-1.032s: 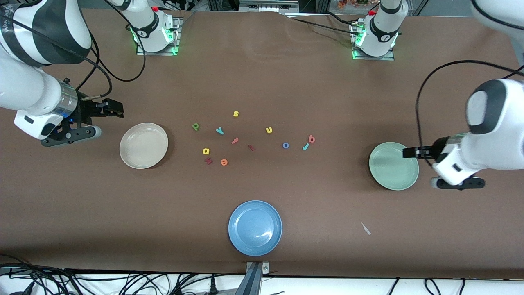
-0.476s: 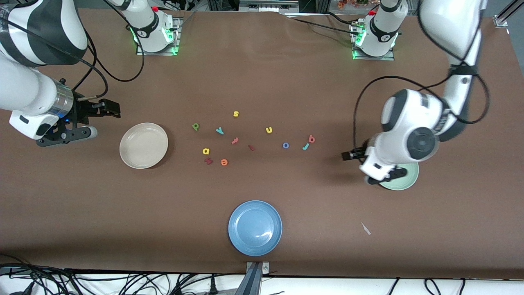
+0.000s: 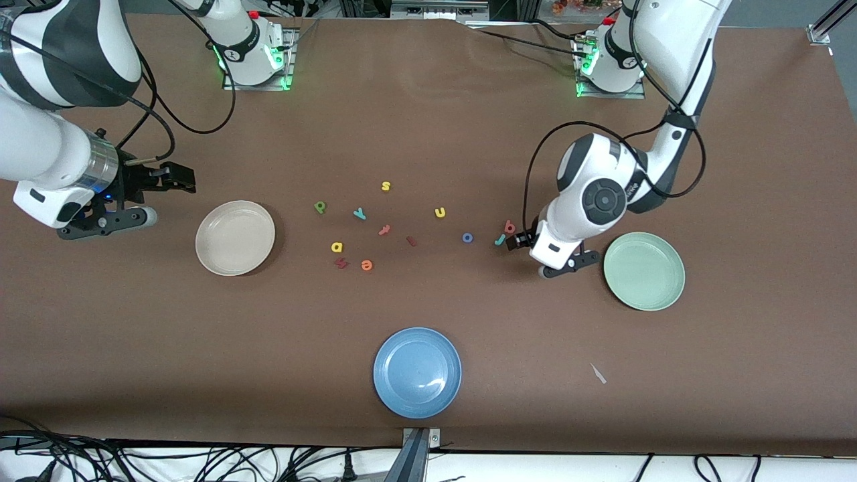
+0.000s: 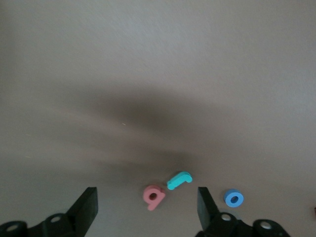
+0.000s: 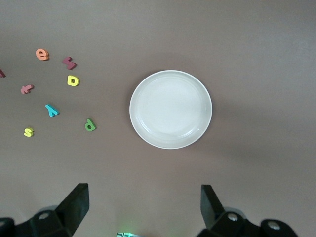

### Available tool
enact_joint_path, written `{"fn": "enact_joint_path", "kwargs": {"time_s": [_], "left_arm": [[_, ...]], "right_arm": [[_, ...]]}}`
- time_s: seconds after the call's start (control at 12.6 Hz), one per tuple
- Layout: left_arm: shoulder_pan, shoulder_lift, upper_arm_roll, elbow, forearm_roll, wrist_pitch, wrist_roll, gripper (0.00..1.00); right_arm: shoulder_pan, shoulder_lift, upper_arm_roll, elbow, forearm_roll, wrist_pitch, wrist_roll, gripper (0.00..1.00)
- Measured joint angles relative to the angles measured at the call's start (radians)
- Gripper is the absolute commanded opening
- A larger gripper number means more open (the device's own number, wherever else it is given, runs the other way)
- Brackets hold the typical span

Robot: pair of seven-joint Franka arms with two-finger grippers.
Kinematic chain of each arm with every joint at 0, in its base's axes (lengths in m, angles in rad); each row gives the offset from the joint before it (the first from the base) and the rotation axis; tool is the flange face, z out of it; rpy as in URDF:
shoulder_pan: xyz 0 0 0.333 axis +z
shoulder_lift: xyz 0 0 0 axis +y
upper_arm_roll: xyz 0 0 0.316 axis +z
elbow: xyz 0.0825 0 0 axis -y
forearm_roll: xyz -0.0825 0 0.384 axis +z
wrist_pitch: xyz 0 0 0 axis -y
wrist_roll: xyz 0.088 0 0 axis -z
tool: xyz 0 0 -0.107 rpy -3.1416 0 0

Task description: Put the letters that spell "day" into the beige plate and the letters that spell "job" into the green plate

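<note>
the left gripper [image 3: 517, 242] hangs well above the table beside the pinkish-red b [image 3: 510, 227] and the teal j [image 3: 499, 239], between them and the green plate [image 3: 644, 271]; in the left wrist view its fingers [image 4: 85, 210] stand wide apart with nothing between them, and the b [image 4: 153, 196] and j [image 4: 178, 180] lie on the table between the two tips, touching or nearly so. the blue o [image 3: 467, 237] lies near the j, toward the right arm's end, and shows past one fingertip in the wrist view [image 4: 233, 198]. the green plate sits at the left arm's end of the table and holds nothing. the right gripper [image 3: 175, 179] waits in the air beside the beige plate [image 3: 235, 237], at the right arm's end, its fingers [image 5: 74, 204] spread wide and holding nothing. that plate is bare too. the green d [image 3: 321, 207], teal y [image 3: 360, 214] and yellow a [image 3: 337, 247] lie on the table near the beige plate, among a yellow s [image 3: 385, 186], a yellow u [image 3: 440, 213], an orange e [image 3: 366, 265] and some dark red letters [image 3: 384, 229]. a blue plate [image 3: 417, 372] sits nearer to the camera than all the letters, around mid-table.
</note>
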State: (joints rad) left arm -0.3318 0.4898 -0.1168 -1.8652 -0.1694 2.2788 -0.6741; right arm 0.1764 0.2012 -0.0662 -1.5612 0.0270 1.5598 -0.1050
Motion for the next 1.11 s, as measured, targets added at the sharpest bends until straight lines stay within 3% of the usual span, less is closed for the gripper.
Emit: {"fn": "enact_joint_path", "kwargs": {"time_s": [0.4,0.56,0.79,1.11], "left_arm": [[-0.004,-0.001,-0.072,-0.152,0.000,0.205,-0.021,0.72],[-0.012,-0.002,-0.074,-0.183,0.000,0.213,-0.020,0.70],[-0.022,-0.001,-0.075,-0.203,0.000,0.213,-0.020,0.60],[-0.022,0.018,-0.075,-0.208,0.000,0.219,-0.019,0.60]], "right_arm": [[0.002,0.028,0.000,-0.002,0.000,0.007,0.000,1.00],[-0.001,0.031,0.000,-0.002,0.000,0.008,0.000,1.00],[-0.009,0.042,-0.001,-0.003,0.001,0.017,0.000,1.00],[-0.006,0.082,0.054,-0.102,0.002,0.197,0.001,1.00]]}}
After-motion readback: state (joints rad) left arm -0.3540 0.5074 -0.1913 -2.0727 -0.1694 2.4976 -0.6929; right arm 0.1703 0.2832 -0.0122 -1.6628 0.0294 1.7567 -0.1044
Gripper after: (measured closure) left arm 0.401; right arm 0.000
